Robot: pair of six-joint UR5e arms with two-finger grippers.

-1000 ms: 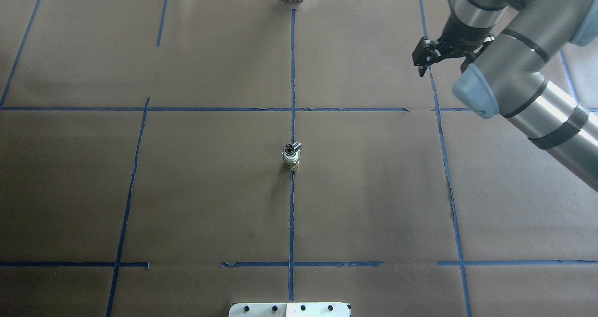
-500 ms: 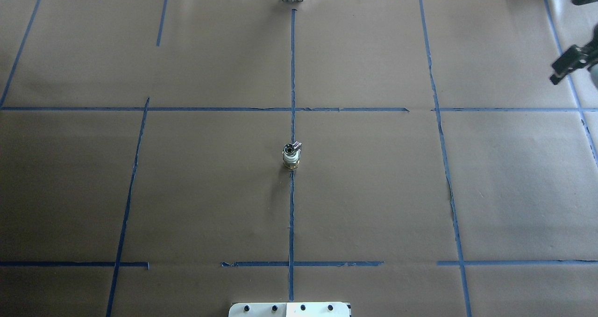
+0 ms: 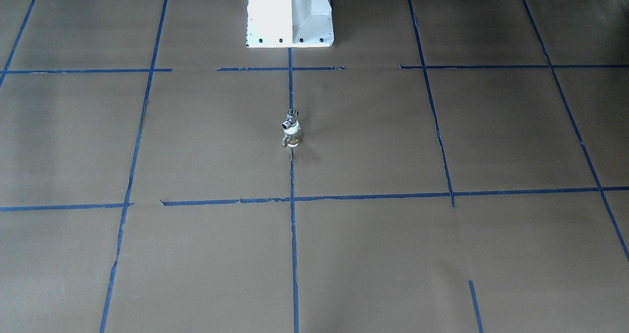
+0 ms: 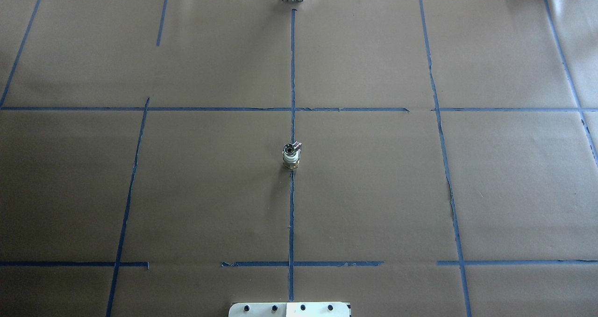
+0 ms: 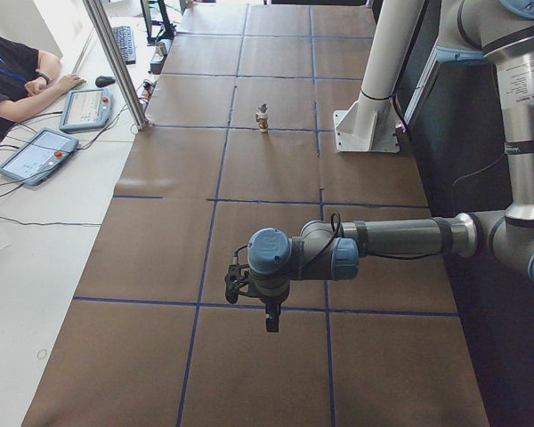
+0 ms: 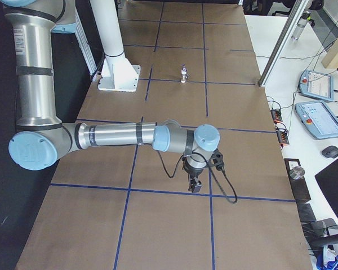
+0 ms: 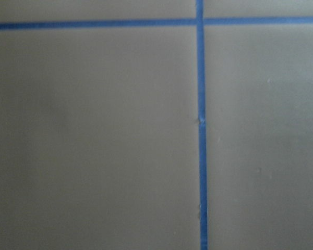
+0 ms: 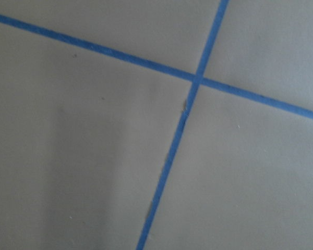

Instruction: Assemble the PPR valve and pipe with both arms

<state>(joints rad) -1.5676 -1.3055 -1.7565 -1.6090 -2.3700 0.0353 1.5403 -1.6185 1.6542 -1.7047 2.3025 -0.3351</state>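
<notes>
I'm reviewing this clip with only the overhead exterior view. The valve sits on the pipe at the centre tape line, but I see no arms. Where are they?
Observer: The left arm stretches out over the brown paper far off to its own side, with the left end effector pointing down.
Operator: And the right one?
Observer: The right arm is out at the opposite end, with the right end effector hanging near a blue tape line.
Operator: Open or shut?
Observer: I cannot tell. Both wrist views show only paper and tape, no fingers.
</notes>
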